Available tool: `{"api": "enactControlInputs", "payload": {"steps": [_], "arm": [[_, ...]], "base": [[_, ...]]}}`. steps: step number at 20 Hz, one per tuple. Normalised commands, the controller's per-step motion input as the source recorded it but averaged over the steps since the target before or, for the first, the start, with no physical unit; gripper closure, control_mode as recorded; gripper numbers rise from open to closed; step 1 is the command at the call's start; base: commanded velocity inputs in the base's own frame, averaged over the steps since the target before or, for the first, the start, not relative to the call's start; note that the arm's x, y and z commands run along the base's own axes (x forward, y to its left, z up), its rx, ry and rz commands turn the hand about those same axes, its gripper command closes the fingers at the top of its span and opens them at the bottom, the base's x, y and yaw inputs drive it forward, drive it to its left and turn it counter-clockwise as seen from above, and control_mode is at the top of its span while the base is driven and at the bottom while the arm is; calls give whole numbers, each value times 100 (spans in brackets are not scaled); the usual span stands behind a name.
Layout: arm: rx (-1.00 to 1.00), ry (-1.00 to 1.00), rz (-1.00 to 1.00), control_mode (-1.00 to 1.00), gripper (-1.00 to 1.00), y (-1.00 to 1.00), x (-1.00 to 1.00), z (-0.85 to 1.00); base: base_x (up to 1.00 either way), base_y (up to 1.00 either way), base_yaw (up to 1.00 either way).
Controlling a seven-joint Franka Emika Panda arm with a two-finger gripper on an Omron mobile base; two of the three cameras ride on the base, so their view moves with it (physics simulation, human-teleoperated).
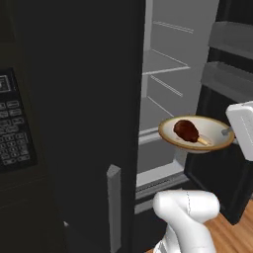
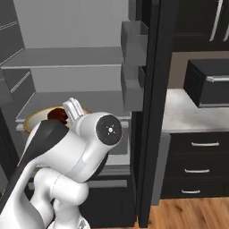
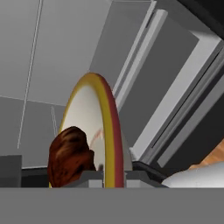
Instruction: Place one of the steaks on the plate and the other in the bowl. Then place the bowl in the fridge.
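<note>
The beige-cream bowl [image 1: 207,129] hangs level in the air in front of the open fridge [image 1: 165,64], about level with a lower shelf. A reddish-brown steak [image 1: 186,131] with a pale streak lies inside it. My gripper [image 1: 226,132] comes in from the right and is shut on the bowl's right rim. In the hand view the bowl's rim [image 3: 109,127] stands edge-on between my gripper's tips [image 3: 114,176], with the steak [image 3: 70,155] to its left. From the right base view the bowl [image 2: 36,118] and steak [image 2: 57,114] peek out behind my arm.
The fridge's left door [image 1: 74,123] is open, with its grey handle [image 1: 114,207] low down. The right door [image 2: 152,112] stands open, its bins [image 2: 133,67] close to the bowl. A microwave keypad [image 1: 15,141] is at far left. A counter [image 2: 192,114] with drawers [image 2: 199,167] lies to the right.
</note>
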Motion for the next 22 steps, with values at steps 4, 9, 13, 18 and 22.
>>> {"api": "enactControlInputs", "payload": {"steps": [4, 9, 13, 18, 22], "arm": [[0, 0, 0, 100, 100, 0, 0, 0], [0, 0, 0, 100, 100, 0, 0, 0], [0, 0, 0, 100, 100, 0, 0, 0], [0, 0, 0, 100, 100, 0, 0, 0], [0, 0, 0, 100, 100, 0, 0, 0]], "base": [[31, 77, -17], [27, 30, -14], [21, -18, -6], [18, -3, 0], [8, -8, 0]]}}
